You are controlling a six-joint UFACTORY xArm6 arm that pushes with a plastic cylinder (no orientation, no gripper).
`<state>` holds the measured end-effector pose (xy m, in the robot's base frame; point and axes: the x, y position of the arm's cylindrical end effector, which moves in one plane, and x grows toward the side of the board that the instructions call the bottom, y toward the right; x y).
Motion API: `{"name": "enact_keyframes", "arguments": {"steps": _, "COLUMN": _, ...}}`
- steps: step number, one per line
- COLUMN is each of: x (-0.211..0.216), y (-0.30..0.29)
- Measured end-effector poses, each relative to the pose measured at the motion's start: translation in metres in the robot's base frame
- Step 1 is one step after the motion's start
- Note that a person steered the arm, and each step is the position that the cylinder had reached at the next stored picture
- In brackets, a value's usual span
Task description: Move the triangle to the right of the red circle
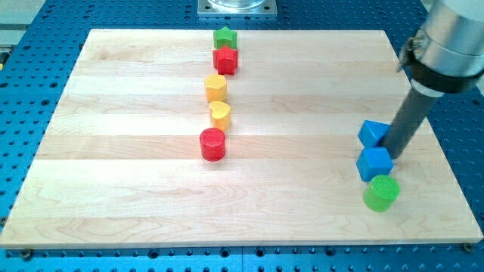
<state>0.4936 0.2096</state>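
Observation:
The red circle [212,143] stands left of the board's middle. Two blue blocks sit at the view's right. The upper one [370,133] looks like the triangle and is partly hidden by the rod. The lower one [374,162] is a cube. My tip [392,156] rests at the right side of these two, touching or almost touching both, about where they meet. The rod slants up to the view's top right.
A green circle [380,193] sits just below the blue cube. A column above the red circle holds a yellow heart [220,114], a yellow hexagon [216,88], a red block [225,60] and a green star [224,36]. The board's right edge [446,151] is close to my tip.

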Motion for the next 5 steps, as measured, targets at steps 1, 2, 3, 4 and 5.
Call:
{"name": "enact_keyframes", "arguments": {"steps": 1, "x": -0.022, "y": 0.012}}
{"name": "enact_keyframes", "arguments": {"steps": 2, "x": -0.044, "y": -0.021}}
{"name": "enact_keyframes", "arguments": {"steps": 3, "x": -0.009, "y": -0.105}}
{"name": "enact_keyframes", "arguments": {"steps": 4, "x": -0.030, "y": -0.090}}
{"name": "enact_keyframes", "arguments": {"steps": 5, "x": -0.053, "y": -0.106}}
